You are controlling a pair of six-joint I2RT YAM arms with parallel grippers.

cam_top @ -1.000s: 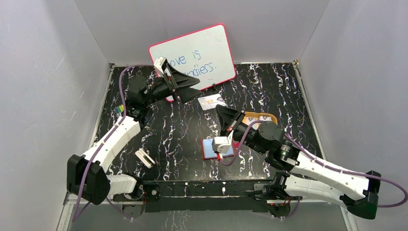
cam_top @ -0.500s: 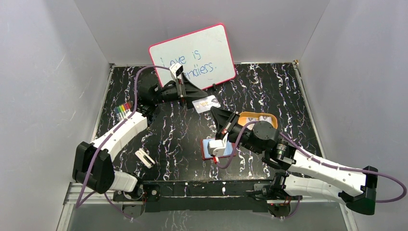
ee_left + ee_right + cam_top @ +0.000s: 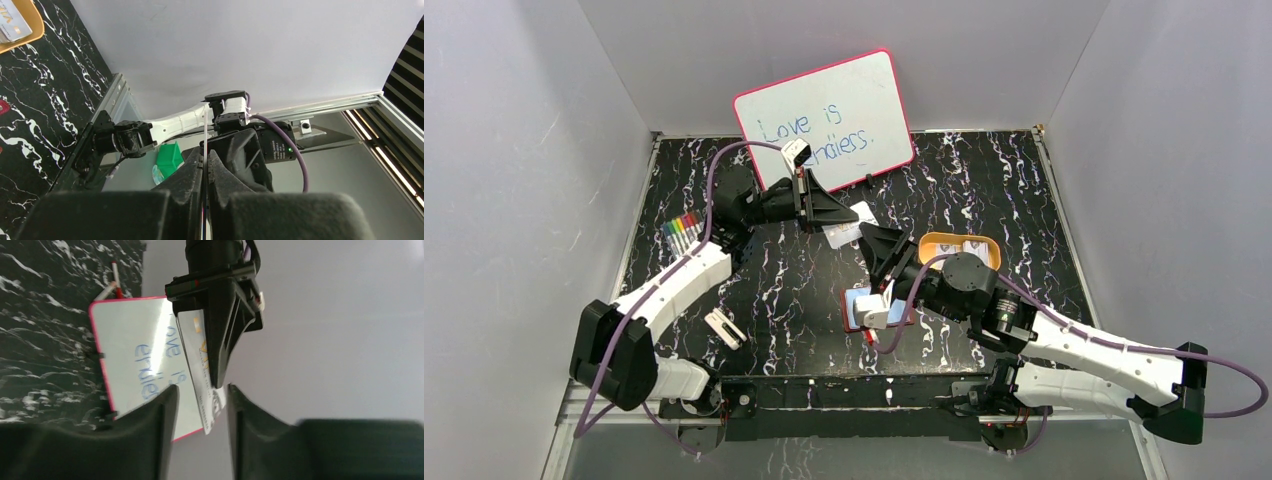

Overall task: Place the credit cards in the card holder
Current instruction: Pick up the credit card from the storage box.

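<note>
A credit card [image 3: 844, 232] is pinched by the closed left gripper [image 3: 836, 212] at mid-frame. The right gripper [image 3: 872, 242] is spread around it, apparently for a handover. The card holder [image 3: 857, 303] is laid open just below.

On the black, white-veined bench [image 3: 774, 270]: a pink-framed whiteboard [image 3: 824, 115] propped at the back, coloured markers [image 3: 681, 230] at the left edge, a small white object [image 3: 724, 328] front-left. The open card holder [image 3: 855, 303] lies front-centre, an orange tray [image 3: 937, 242] just beyond.

The card holder [image 3: 855, 306] lies left of the tray [image 3: 933, 241], before the whiteboard [image 3: 824, 110].
</note>
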